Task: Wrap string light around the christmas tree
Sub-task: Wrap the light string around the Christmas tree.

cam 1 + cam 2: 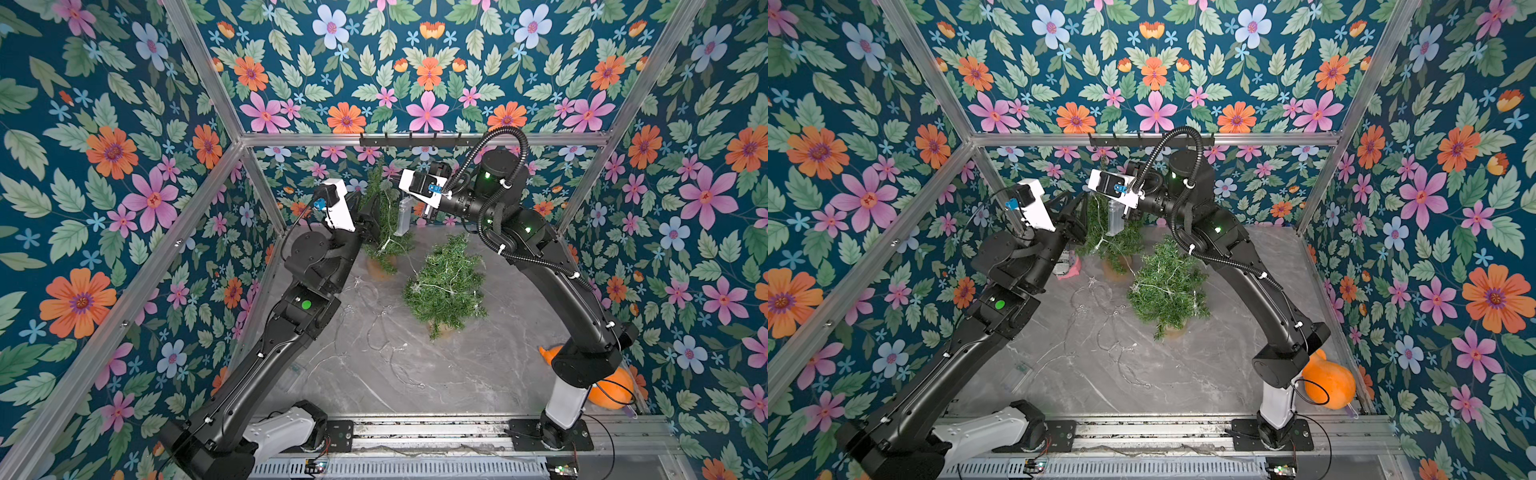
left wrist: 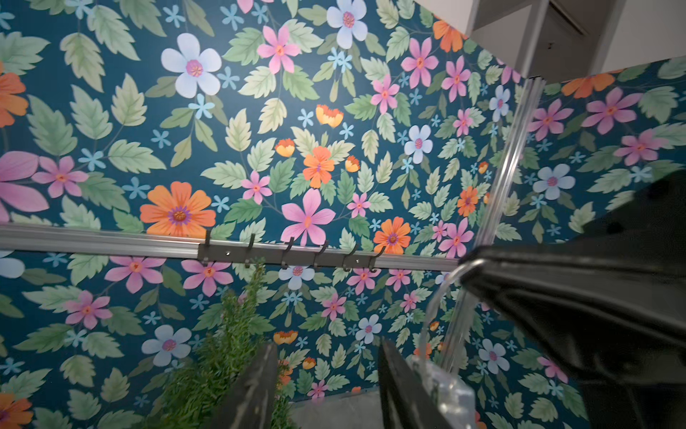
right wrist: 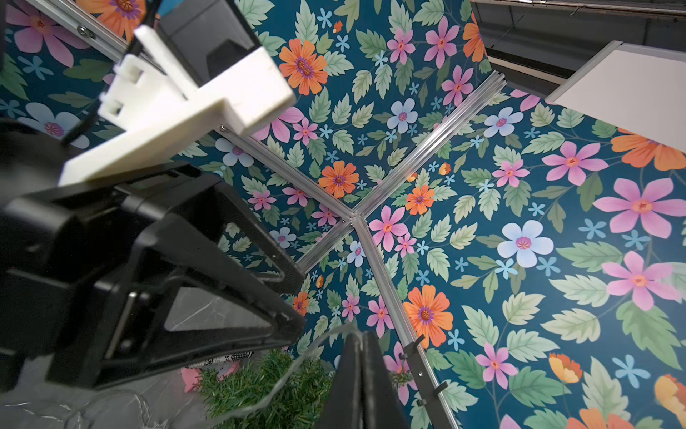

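I read the left jaws half open beside the far christmas tree (image 1: 388, 245); right jaws pinch the string light (image 1: 417, 286), which trails to the counter (image 1: 478, 374). The 2 arms reach high, tips nearly meeting.

Back of the cell is the cramped bit: the far tree (image 1: 395, 249) has the left gripper (image 2: 328, 345) tight against one side, jaws apart. The right gripper (image 3: 360, 336) is up by its top, pinched on the string light (image 1: 415, 286). A clear battery box (image 1: 404, 218) dangles between them. The hook rail (image 1: 409, 141) runs along the wall just above. The nearer tree (image 1: 446, 299) stands mid-table, leaving only a narrow lane between the trees. Loose wire sprawls over the marble table (image 1: 457, 374) to its left, in the way of any low pass. Front centre is open. An orange thing (image 1: 615, 384) fills the front right corner.
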`<action>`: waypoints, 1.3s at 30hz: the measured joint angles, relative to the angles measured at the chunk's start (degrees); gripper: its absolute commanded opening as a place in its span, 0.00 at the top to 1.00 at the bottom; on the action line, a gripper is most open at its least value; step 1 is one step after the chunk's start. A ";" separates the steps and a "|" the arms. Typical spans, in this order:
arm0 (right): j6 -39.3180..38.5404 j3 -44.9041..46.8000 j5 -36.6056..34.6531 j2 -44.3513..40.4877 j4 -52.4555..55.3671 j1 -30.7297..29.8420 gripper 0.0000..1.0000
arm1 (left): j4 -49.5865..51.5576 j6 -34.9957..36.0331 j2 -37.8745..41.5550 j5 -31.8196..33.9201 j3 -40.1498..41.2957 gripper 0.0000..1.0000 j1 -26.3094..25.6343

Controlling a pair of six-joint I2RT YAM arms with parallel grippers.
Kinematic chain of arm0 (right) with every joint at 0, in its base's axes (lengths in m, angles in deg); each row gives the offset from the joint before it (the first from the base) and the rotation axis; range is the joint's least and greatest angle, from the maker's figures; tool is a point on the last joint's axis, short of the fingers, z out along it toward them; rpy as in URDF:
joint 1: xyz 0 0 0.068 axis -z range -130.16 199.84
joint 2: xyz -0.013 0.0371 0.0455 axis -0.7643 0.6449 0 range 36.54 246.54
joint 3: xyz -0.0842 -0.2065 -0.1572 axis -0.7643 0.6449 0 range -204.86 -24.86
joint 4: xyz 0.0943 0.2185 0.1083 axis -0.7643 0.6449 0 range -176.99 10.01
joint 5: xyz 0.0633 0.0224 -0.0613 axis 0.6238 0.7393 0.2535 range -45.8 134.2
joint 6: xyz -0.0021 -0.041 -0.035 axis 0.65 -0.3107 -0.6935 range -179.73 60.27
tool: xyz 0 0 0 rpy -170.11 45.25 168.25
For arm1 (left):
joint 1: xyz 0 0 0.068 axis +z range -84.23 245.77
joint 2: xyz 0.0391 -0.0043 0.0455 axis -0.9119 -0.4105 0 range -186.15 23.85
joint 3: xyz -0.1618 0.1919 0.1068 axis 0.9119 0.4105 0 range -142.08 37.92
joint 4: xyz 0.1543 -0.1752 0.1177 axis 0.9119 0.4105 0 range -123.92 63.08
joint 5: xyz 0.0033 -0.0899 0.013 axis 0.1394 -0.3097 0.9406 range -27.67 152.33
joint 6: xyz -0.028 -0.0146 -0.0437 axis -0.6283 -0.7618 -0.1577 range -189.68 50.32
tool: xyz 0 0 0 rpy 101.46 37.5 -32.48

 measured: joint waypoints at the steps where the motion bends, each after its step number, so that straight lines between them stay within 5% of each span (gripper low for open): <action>1: 0.50 0.31 0.15 -0.15 0.00 -0.07 1.00 | 0.13 0.00 -0.52 -1.11 -0.63 0.53 0.02; 8: 0.28 0.79 0.13 -0.50 -0.85 -0.11 1.00 | 0.63 -0.26 0.11 -3.89 0.68 0.48 0.07; 13: -0.15 1.33 0.11 -0.50 -1.31 -0.11 1.00 | 0.48 -0.94 0.00 -4.52 0.92 0.35 0.07; 20: -0.57 2.64 -0.31 -0.52 -1.73 -0.11 1.00 | -0.09 -3.34 0.04 -5.44 1.16 0.39 0.11; 26: -0.70 4.63 -0.24 -1.57 -2.86 -0.09 1.00 | -0.04 -4.31 -2.80 -4.98 -1.46 0.61 0.11; 31: -0.81 4.74 -0.13 -1.81 -3.80 -0.11 1.00 | 0.17 -4.79 -4.74 -5.66 -2.38 0.98 0.13; 39: -1.66 4.61 -3.67 -0.68 -3.89 0.37 1.00 | -0.55 -6.05 -4.74 -6.88 -2.38 1.00 0.11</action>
